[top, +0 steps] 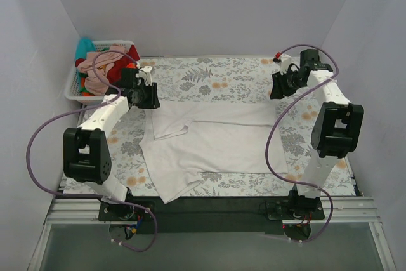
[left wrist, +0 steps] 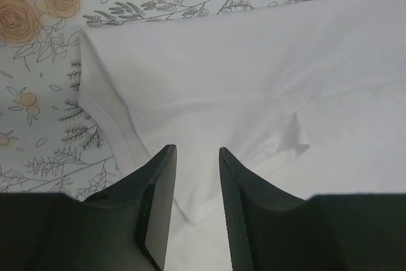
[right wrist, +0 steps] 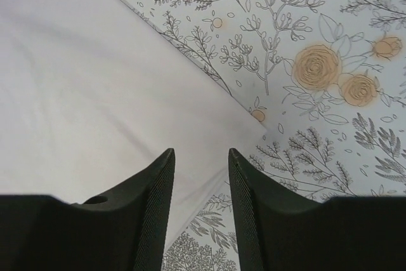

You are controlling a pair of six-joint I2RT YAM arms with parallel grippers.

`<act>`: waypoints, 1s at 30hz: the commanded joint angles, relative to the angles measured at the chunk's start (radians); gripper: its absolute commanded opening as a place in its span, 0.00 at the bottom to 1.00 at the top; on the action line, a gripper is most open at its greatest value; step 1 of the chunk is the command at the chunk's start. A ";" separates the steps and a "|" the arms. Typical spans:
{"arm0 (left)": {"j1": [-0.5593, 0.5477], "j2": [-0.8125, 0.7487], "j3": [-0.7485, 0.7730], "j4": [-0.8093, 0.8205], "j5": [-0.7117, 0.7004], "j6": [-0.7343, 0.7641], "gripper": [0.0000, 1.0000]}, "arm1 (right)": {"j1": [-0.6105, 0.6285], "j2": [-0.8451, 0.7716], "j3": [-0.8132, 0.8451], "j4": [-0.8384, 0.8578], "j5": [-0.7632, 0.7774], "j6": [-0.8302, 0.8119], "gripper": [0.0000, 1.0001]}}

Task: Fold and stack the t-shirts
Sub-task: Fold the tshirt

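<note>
Over the white shirt point(top: 222, 144), left gripper point(left wrist: 195, 150) and right gripper point(right wrist: 200, 152) hang with jaws spread, pinching nothing. It lies mid-tabletop point(top: 209, 77) (one sleeve folded over); coloured shirts point(top: 95, 79) heap in the basket point(top: 71, 90) by the far left corner.

The table point(top: 241, 80) has a cover with grey leaves and orange flowers on it. A big white t-shirt point(top: 216, 141) lies in the middle of the table. It is partly folded, and a sleeve lies on top at its left side. One corner of it reaches the near edge. A white basket point(top: 72, 91) sits at the far left corner.
</note>
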 commanded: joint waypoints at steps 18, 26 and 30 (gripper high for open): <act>0.025 0.487 0.264 0.023 -0.081 -0.067 0.26 | 0.058 0.405 0.274 0.012 0.252 0.090 0.45; 0.049 0.611 0.700 -0.148 0.038 0.035 0.49 | 0.058 0.378 0.533 0.000 0.217 0.129 0.80; 0.049 0.460 0.639 -0.214 0.242 0.171 0.60 | 0.058 0.193 0.411 -0.005 0.163 0.038 0.83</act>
